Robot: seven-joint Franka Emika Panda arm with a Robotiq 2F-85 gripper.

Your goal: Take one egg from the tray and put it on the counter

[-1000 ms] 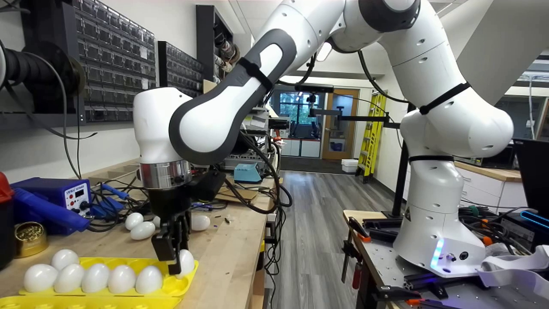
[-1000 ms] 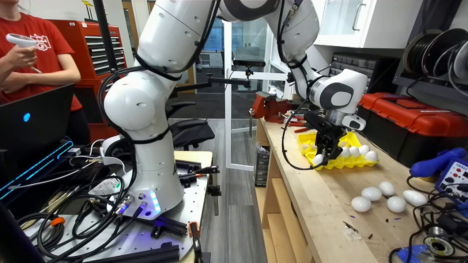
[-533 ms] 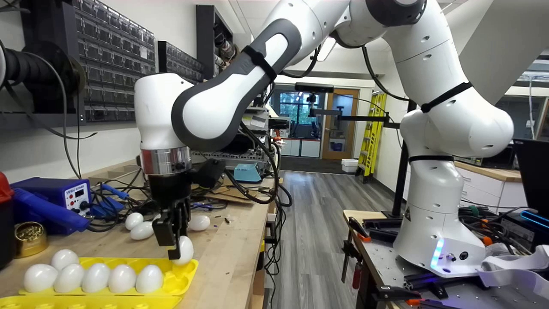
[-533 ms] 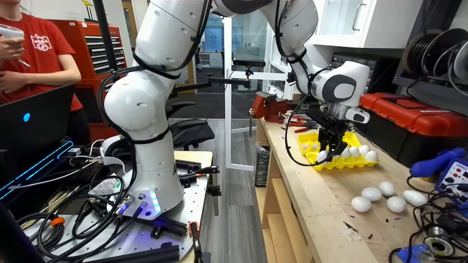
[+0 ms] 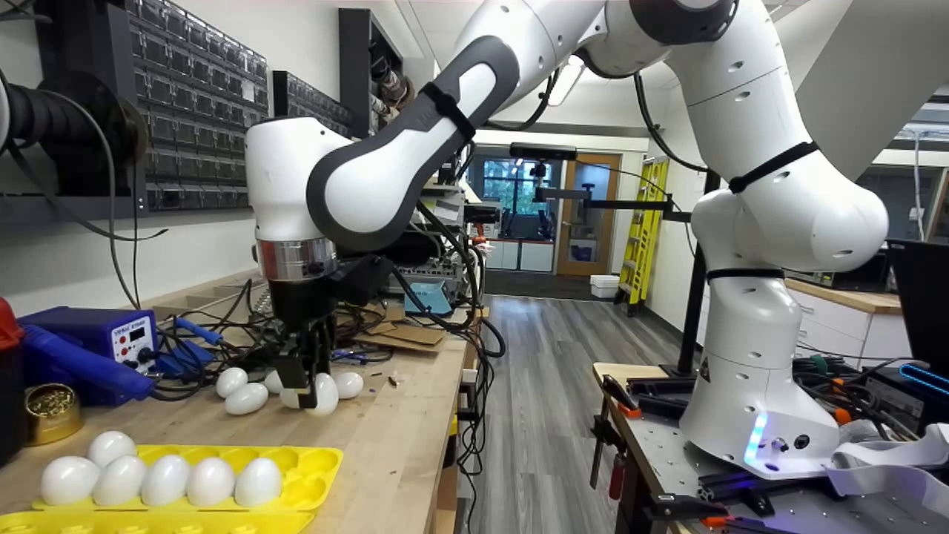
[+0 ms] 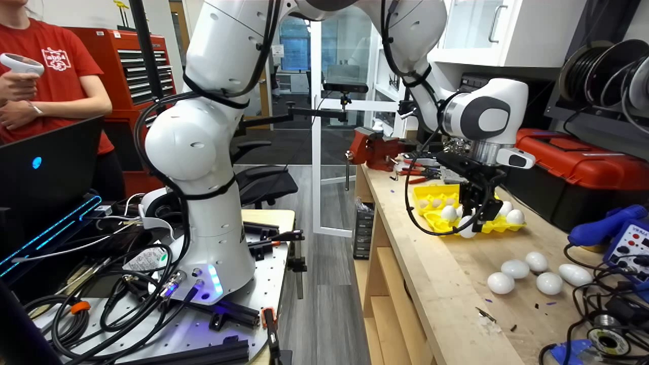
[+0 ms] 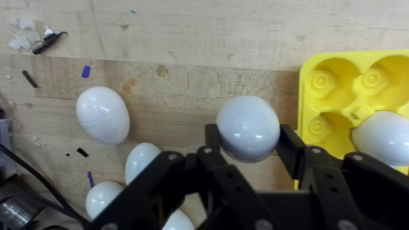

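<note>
Presently, jaws snug on one white egg (image 7: 248,128) over counter (image 7: 198,84); height uncertain. Released high, it may drop, roll into loose eggs (image 6: 549,283).

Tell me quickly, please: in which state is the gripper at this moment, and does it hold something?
Gripper: closed, holding one white egg, outside the yellow tray.

A glossy white egg (image 7: 248,127) is held upright above the light-wood counter (image 7: 198,41), beside the yellow tray (image 7: 347,109).
</note>
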